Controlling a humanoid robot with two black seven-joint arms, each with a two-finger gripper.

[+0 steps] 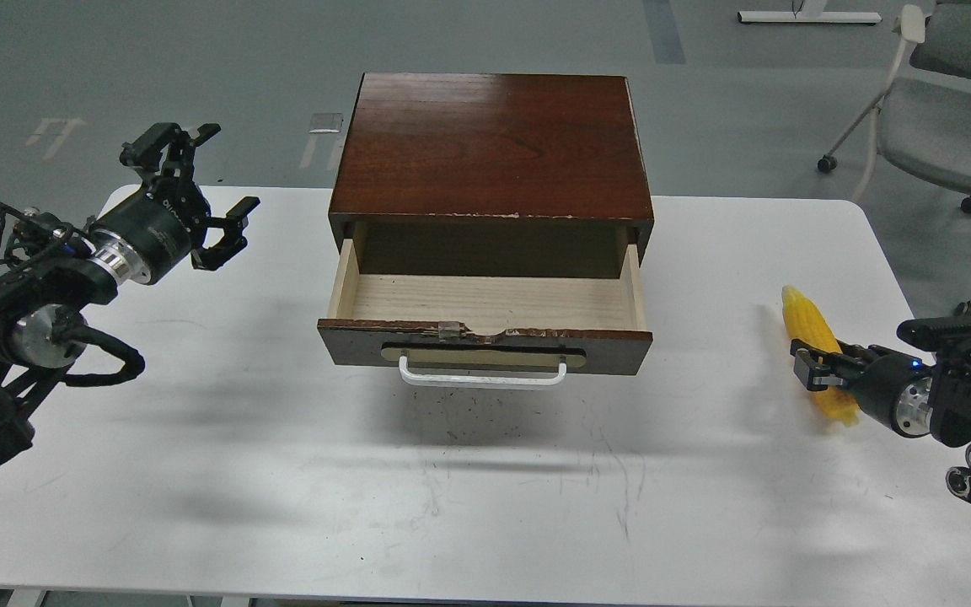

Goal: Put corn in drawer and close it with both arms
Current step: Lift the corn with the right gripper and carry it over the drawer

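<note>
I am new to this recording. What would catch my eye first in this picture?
First, the dark brown cabinet in the middle of the white table, its drawer pulled open and empty. Next, the bright yellow corn at the right edge, with the right gripper around its middle. The left gripper is open above the table's left side.

The left arm (pixel 26 295) is matte black, built of thick rounded segments, with a bright silver ring at the wrist and a round silver disc lower down. Loose black cables loop beside it. Its black, claw-like gripper (pixel 199 198) has jointed fingers and faint pale lettering on its cylindrical base. The right arm (pixel 970 392) is also black, with a silver wrist ring, a small blue light, and a dark gripper (pixel 818 367).
</note>
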